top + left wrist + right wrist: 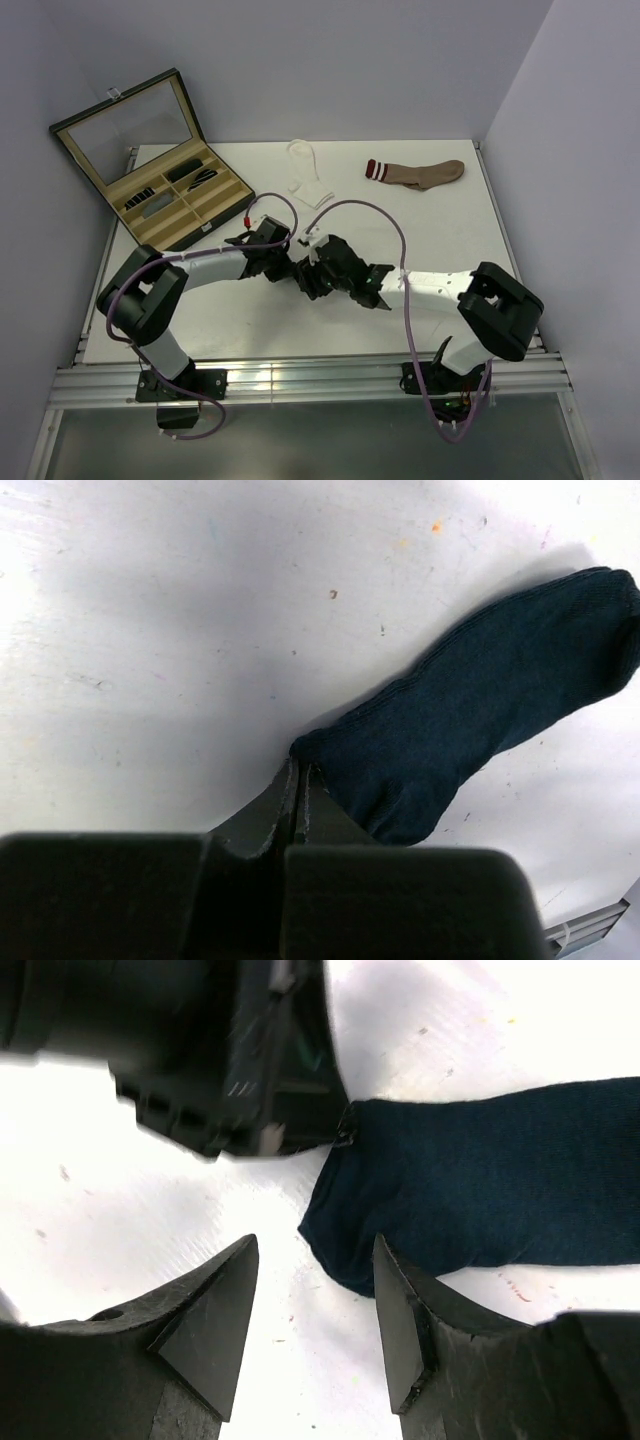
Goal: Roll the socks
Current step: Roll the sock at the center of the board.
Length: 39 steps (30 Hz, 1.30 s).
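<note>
A white desk (300, 330) fills the space between pale walls. At its far left corner sits an open box (190, 200), its glass lid tipped back and a few dark items lying in its tan compartments. The left arm (200, 268) and the right arm (440, 285) reach in from the near edge and meet at the middle of the desk. A tan sock (415, 172) with a striped cuff lies flat near the far edge, and a white sock (308, 175) lies just left of it, well apart from the arms. The navy sock (480, 700) lies flat on the desk under the two wrists, hidden from above. The left gripper (298, 775) is closed, its tips pinching one end of the navy sock. The right gripper (315, 1250) stands open above that same end, one finger on each side of the sock's corner, just beside the left gripper.
</note>
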{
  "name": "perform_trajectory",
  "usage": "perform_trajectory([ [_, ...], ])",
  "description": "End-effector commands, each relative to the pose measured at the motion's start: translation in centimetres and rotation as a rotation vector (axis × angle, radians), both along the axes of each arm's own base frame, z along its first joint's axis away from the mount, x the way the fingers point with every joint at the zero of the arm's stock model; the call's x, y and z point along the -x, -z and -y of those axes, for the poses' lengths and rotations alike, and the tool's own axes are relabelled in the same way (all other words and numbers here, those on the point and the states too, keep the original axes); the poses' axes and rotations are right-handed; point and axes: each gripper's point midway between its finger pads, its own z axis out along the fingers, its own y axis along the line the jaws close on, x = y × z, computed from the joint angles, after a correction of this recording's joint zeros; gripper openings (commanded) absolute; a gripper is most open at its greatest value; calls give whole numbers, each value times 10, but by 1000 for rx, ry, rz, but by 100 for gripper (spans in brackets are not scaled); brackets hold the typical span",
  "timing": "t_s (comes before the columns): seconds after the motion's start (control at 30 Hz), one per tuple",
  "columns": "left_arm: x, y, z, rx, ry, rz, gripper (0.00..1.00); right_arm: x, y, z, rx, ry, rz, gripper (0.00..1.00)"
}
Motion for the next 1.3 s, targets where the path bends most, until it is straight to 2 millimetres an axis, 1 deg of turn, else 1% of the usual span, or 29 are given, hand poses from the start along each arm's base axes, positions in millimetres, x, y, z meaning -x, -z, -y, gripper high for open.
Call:
perform_trajectory([
  [0.0,3,-4,-11,-45,-10,4,0,-8,-1,0,39,9,153,57],
  [0.03,3,-5,-12,-44,-12,6,0,-9,3,1,61,16,172,57],
  [0.07,3,-5,-12,-44,-12,6,0,-7,10,0,77,7,175,57],
  [0.1,4,-5,-12,-44,-13,4,0,-2,11,-7,73,-13,190,57],
  [0.2,5,-4,-12,-39,-10,-4,0,-4,15,-10,114,6,242,57],
  [0.23,5,-4,-12,-40,-8,-6,0,0,16,-15,125,-12,262,57],
  [0.37,5,-3,-12,-36,-9,-10,0,2,18,-25,149,-27,303,56],
  [0.5,5,-2,-13,-33,-12,-11,0,-1,26,-27,191,-11,327,56],
  [0.57,4,-3,-13,-27,-11,-9,0,-2,36,-25,238,-30,341,54],
  [0.63,5,-2,-13,-24,-9,-14,0,-5,39,-24,258,-14,345,53],
  [0.67,4,-2,-13,-23,-10,-14,0,-5,44,-23,269,-15,340,52],
  [0.77,5,1,-13,-21,-7,-20,0,-6,52,-23,290,-15,335,44],
  [0.83,4,0,-12,-20,-4,-19,0,-6,57,-24,305,-18,326,35],
  [0.87,4,0,-13,-21,-5,-21,0,-7,58,-25,308,-18,323,29],
  [0.9,3,-1,-12,-19,-2,-16,0,-6,63,-23,322,-20,315,18],
  [0.97,0,-3,-13,-15,-7,-8,0,-4,64,-25,309,-28,299,9],
  [1.0,0,-4,-13,-10,-8,-8,0,-3,64,-24,307,-33,292,0],
  [1.07,-3,-7,-13,0,-11,2,4,-3,63,-22,298,-36,274,0],
  [1.1,-5,-9,-13,5,-14,6,10,2,59,-27,244,-36,233,0],
  [1.13,-8,-13,-15,10,-23,15,13,-2,58,-23,224,-26,213,0],
  [1.17,-8,-15,-16,15,-28,20,16,-3,58,-20,211,-25,196,0],
  [1.2,-11,-17,-17,13,-36,30,19,0,55,-23,180,-46,166,0],
  [1.23,-14,-24,-20,23,-49,48,27,0,50,-23,142,-40,141,0],
  [1.27,-14,-25,-22,25,-55,54,31,-7,48,-17,127,-22,114,0],
])
